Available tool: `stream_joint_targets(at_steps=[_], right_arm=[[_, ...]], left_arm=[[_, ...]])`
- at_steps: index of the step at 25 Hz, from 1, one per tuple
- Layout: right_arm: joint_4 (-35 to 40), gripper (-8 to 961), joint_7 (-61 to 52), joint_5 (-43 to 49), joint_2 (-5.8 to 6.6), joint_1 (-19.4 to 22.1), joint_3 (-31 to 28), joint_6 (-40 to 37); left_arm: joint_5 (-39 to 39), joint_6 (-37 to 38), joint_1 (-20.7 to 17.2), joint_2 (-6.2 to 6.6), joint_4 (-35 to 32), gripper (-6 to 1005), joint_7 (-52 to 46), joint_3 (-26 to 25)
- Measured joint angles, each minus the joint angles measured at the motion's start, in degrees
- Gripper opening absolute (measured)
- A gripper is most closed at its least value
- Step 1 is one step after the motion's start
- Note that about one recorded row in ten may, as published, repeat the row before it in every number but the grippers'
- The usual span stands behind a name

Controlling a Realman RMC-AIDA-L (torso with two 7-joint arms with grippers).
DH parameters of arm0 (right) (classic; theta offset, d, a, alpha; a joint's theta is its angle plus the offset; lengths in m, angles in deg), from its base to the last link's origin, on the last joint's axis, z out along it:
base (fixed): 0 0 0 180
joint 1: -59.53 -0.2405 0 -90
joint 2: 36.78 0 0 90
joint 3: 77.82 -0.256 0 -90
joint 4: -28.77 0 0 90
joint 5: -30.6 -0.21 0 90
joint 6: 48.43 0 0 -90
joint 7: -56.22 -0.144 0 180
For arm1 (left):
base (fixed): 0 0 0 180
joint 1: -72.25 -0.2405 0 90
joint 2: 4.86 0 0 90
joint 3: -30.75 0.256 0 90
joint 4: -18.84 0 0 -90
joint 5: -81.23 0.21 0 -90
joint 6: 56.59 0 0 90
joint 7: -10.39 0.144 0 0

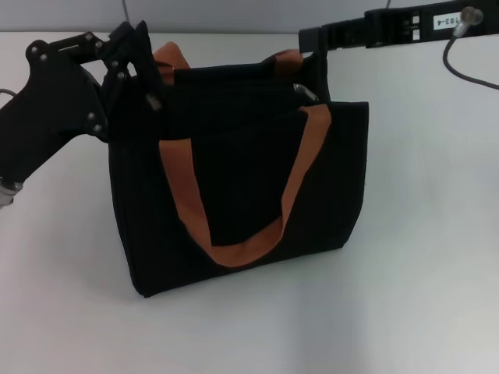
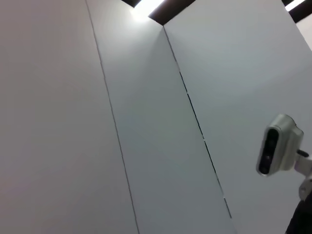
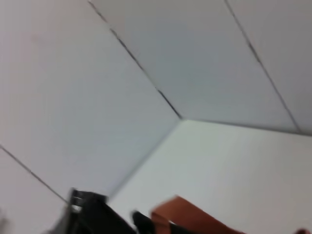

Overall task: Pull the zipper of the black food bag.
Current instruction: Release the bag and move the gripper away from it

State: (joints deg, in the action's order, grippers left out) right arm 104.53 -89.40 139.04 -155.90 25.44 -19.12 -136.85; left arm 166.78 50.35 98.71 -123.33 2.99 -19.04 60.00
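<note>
Zipper [image 1: 306, 92] visible head view only; right wrist catches orange handle [image 3: 195, 217].

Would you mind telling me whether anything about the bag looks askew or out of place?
Nothing looks damaged. The black bag stands upright on the table; one orange handle droops down its front, and the top edge sags slightly near the silver zipper.
</note>
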Motion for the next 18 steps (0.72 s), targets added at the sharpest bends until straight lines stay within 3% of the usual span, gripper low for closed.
stream_joint_targets(at_steps=[4,5,8,10,11,14,15,16,18], right_arm=[[-4.61,380,7.32,-4.22,0.05,0.05,-2.29,-1.35],[-8.17,427,13.09,-6.82,0.06,0.11,-3.79,-2.54],[-10.86,550,17.78,-8.71,0.10,0.12,-4.62,-3.71],[-14.29,632,25.20,-10.59,0.15,0.14,-5.42,-5.48],[-14.29,634,25.20,-10.59,0.15,0.14,-5.42,-5.48],[-16.80,638,30.53,-11.03,0.13,0.15,-5.66,-6.00],[-18.57,640,33.43,-11.09,0.10,0.16,-5.77,-6.05],[-18.57,641,33.43,-11.09,0.10,0.16,-5.77,-6.05],[-20.15,645,35.99,-11.16,0.13,0.17,-5.85,-6.05]], left_arm=[[-0.02,-0.97,0.00,0.12,-0.68,27,-4.95,-0.07],[0.14,-2.08,-0.14,0.25,-2.49,27,-10.00,0.14],[0.66,-2.76,-0.58,0.40,-5.60,141,-15.70,1.04],[2.85,-3.24,-1.34,1.34,-11.50,217,-26.72,2.17],[2.85,-3.24,-1.34,1.34,-11.50,256,-26.72,2.17],[6.98,-2.97,-1.54,3.02,-16.76,371,-36.81,2.20],[9.99,-2.50,-1.66,4.59,-20.04,410,-43.16,2.22],[9.99,-2.50,-1.66,4.59,-20.04,491,-43.16,2.22],[12.87,-2.01,-1.68,5.85,-22.22,654,-46.71,2.22]])
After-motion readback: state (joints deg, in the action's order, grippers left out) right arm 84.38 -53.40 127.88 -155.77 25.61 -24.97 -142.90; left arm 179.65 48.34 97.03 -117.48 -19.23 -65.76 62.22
